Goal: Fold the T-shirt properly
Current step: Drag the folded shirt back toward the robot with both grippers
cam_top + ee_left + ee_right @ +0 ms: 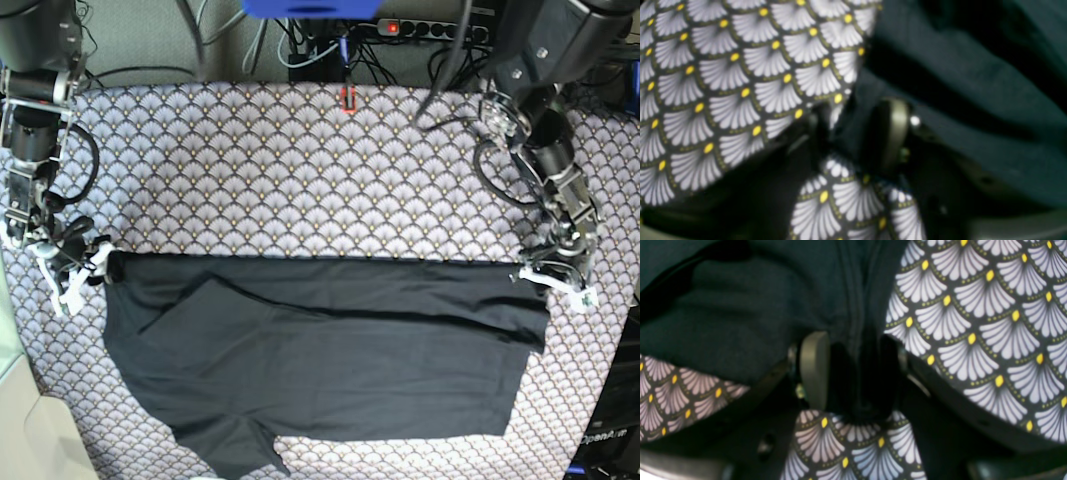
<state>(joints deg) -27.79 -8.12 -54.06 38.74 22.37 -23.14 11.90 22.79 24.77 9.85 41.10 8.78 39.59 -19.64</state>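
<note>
Base view first: where's the shirt?
"On the patterned surface (300, 160), towards the edge at the bottom of the view, between the two slanting side edges. The T-shirt (370, 380) is spread with creases, its long axis running side to side."
Which way does it point?
"I can't tell; the neck isn't clear. A straight border faces the middle of the surface."
And the grippers?
"At that border's two corners. The right gripper (855, 373) has its jaws apart, straddling bunched cloth. The left gripper (857, 140) is blurred, its jaws parted around the other corner, with no firm pinch visible."
So which step?
"Taking hold to drag the shirt, I'd judge. Next, both should close on the corners and together pull the border towards the middle, keeping it taut."
</note>
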